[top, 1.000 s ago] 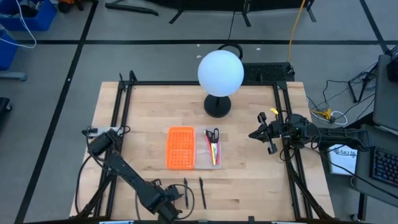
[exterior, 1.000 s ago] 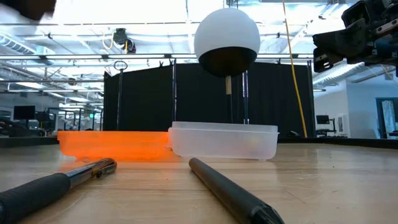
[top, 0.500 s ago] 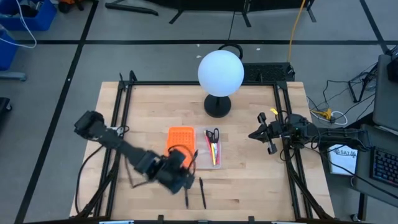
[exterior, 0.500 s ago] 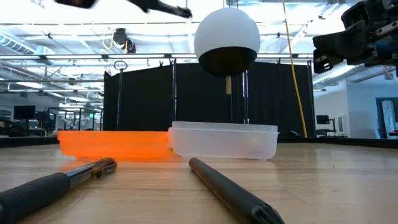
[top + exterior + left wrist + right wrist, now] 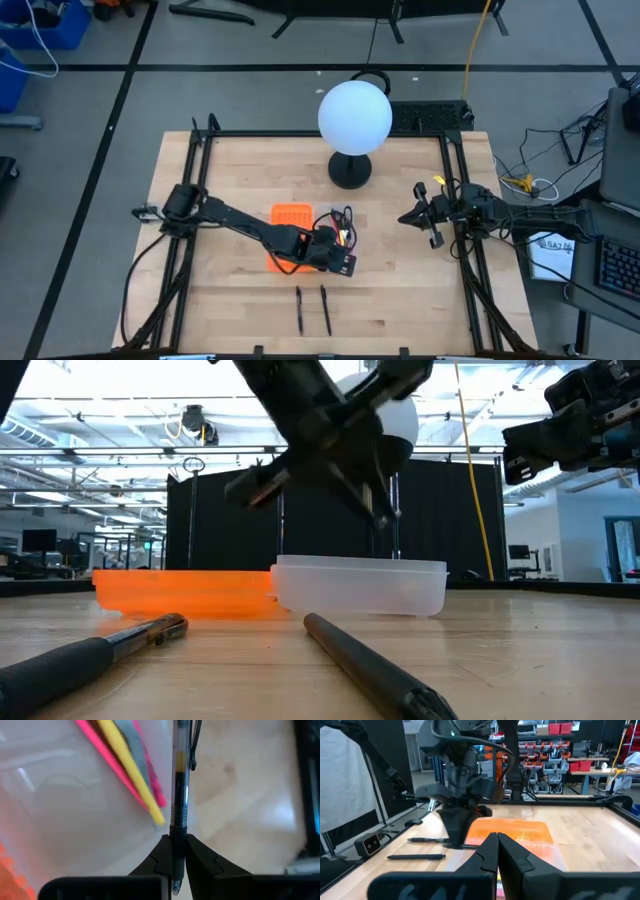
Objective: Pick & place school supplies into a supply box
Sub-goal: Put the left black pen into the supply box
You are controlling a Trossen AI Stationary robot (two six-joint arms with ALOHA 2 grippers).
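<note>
So the left gripper (image 5: pixel 178 851) is over the clear supply box (image 5: pixel 360 588), clamped on a black pen (image 5: pixel 179 795) with a clear barrel, pinching it near one end so most of the pen sticks out past the fingertips. In the wrist view the pen hangs right above the box's edge, with a pink pencil (image 5: pixel 107 757) and a yellow pencil (image 5: pixel 131 767) lying inside the box next to each other. From above you can also spot the small scissors (image 5: pixel 342 215) at the box's far end, by the lamp.

The orange perforated tray (image 5: pixel 290 222) sits right beside the box, partly covered by the left arm. Two more black pens (image 5: pixel 299 310) (image 5: pixel 325 309) lie side by side on the wooden table (image 5: pixel 400 290) near the front edge, well apart from the box.

The right gripper (image 5: pixel 408 217) is off at the right side of the table, raised above it, with its fingers pressed together and nothing in them. A white globe lamp (image 5: pixel 354 117) stands behind the box.
</note>
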